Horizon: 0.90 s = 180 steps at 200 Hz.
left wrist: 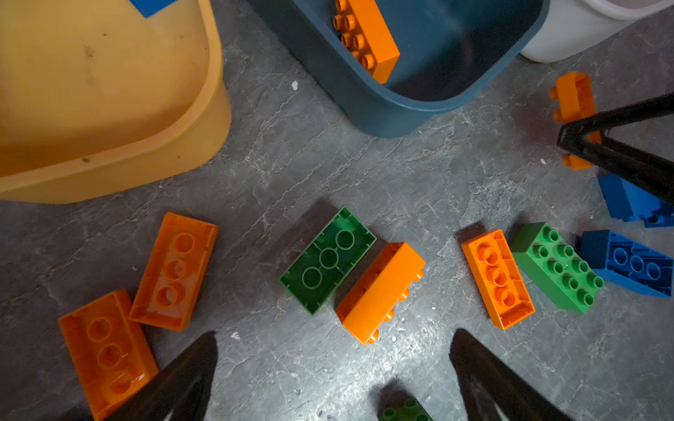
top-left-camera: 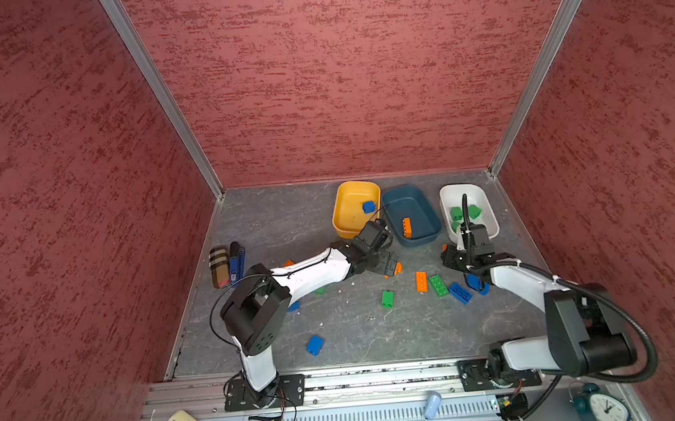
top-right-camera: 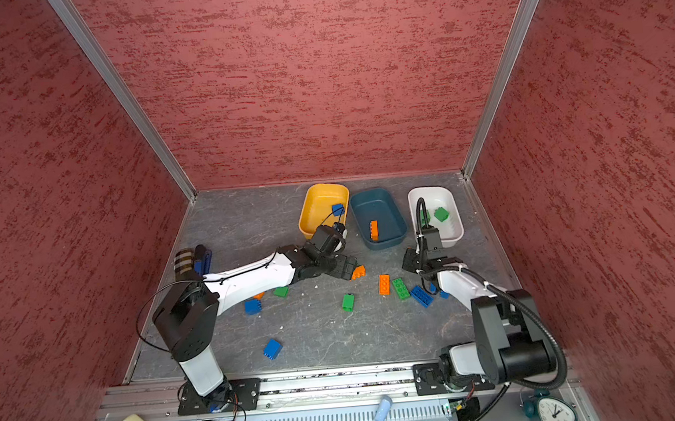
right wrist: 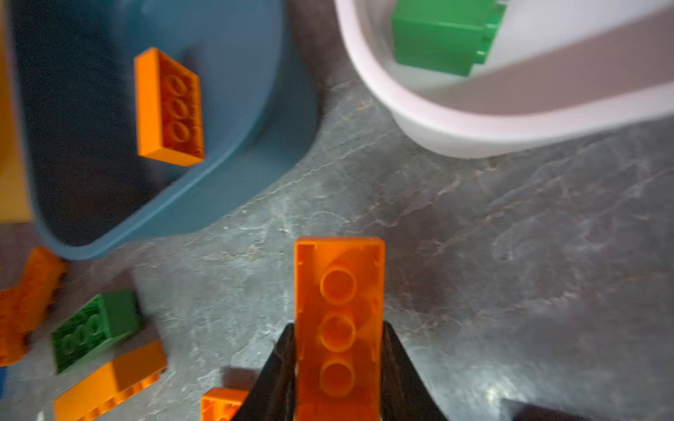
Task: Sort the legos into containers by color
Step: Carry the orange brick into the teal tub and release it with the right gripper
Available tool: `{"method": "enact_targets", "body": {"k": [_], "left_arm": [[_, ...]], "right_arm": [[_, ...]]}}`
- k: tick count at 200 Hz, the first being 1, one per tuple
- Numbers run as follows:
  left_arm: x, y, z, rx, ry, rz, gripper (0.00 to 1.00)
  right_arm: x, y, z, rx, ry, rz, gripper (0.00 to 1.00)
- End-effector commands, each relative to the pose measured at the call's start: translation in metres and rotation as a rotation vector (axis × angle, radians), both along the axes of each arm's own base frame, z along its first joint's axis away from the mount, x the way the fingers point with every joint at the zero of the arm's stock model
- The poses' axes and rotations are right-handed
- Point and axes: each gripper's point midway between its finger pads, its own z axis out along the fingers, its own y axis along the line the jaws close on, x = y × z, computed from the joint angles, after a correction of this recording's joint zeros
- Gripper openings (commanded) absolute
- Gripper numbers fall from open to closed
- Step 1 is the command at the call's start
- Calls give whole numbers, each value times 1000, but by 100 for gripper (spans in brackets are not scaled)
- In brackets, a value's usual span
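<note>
Along the far edge of the grey table (top-left-camera: 287, 224), in both top views, stand the yellow tub (top-left-camera: 341, 196) with one blue brick (top-left-camera: 368, 206), the teal tub (top-left-camera: 430, 216) with one long orange brick (top-left-camera: 407, 227), and the white tub (top-left-camera: 487, 202) with green bricks (top-left-camera: 473, 211). Loose legos (top-left-camera: 438, 285) in orange, green and blue lie scattered nearer the arm bases. The left gripper (top-left-camera: 392, 264) hangs just in front of the yellow tub, and the right gripper (top-left-camera: 448, 254) sits low by the near ends of the teal and white tubs. From the left wrist, that arm's two fingers (left wrist: 189, 371) are spread wide with nothing between them, over bare table; just beyond them an upturned green brick (left wrist: 328, 258) lies beside a tipped orange brick (left wrist: 381, 291). From the right wrist, the right gripper's jaws are clamped on the long sides of the held orange brick (right wrist: 339, 277), its hollow underside toward the camera, with bare table behind it and both tubs apart from it.
</note>
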Motion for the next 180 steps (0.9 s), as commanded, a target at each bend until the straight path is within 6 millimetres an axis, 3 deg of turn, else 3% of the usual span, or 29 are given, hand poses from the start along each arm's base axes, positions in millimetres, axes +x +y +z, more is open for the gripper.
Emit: {"method": "enact_targets", "body": {"k": [1,29,58,96,109,154,180], "left_arm": [[0,-1,-3,11,29,29,99],[-4,-8,-13,11,74,48,99],[-15,-24,-17,-20,119,-28,100],[-17,-34,-23,16,143,-88,94],[-16,-34,-26,39,151,-94,92],[-13,-39,-35,81,162,-119,81],[-15,-44,-34,96,150,-136,74]], "right_arm": [[19,30,57,128,-252,123,26],[25,47,87,183,-360,214,28],[43,48,94,185,-377,210,29],[79,41,85,155,-318,136,33],[91,39,67,137,-260,109,33],[128,44,38,83,-142,118,38],[140,43,32,57,-107,108,50]]}}
